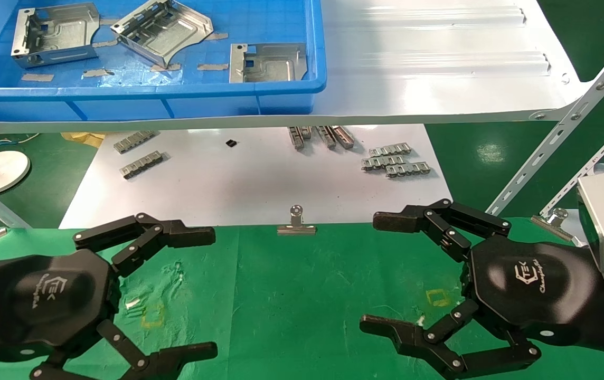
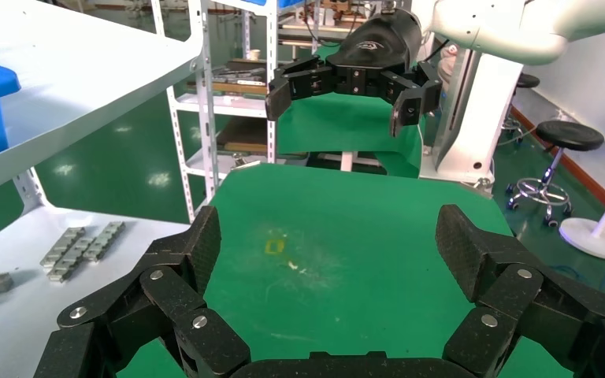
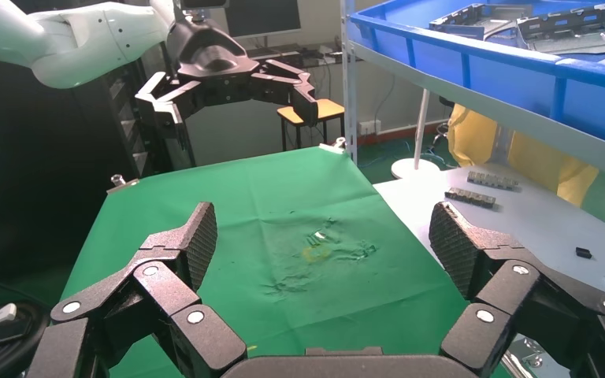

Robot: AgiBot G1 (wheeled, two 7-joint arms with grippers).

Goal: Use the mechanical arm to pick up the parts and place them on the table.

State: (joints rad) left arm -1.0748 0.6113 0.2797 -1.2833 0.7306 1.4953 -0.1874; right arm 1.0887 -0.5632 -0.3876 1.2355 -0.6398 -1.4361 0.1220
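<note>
Three parts [image 1: 162,31] sit in the blue bin [image 1: 291,89] on the shelf, well beyond and above both grippers. Left gripper [image 1: 212,290] and right gripper [image 1: 368,272] both hover over the green table [image 1: 291,295], fingers spread wide, holding nothing. A binder clip [image 1: 296,224] sits at the table's far edge, between them.

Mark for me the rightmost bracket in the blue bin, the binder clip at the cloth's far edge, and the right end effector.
rightmost bracket [image 1: 275,63], head view, on its flat embossed face.
binder clip [image 1: 296,228], head view, on its silver body.
right end effector [image 1: 381,272], head view, midway between its spread fingertips.
</note>
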